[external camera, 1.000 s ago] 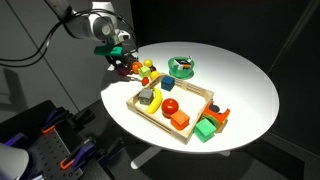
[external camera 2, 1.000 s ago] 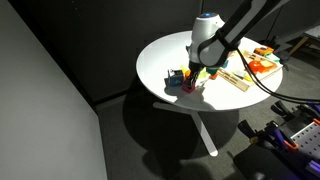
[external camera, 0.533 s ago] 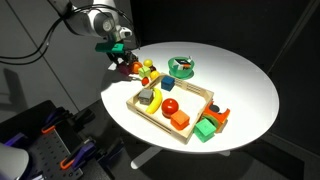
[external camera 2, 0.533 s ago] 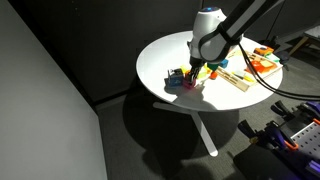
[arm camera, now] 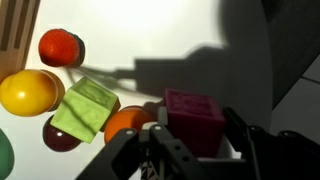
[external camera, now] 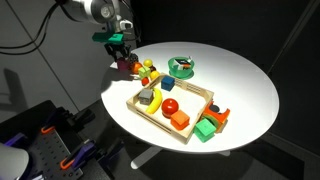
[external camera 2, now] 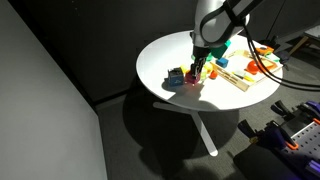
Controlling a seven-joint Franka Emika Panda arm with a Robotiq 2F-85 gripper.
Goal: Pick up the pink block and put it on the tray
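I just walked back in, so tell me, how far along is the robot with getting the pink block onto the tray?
Done: the gripper is shut on the pink block, which seems lifted just off the table. In hand: carrying it. Left: bring it over the tray, where no pink block lies yet, and let go.
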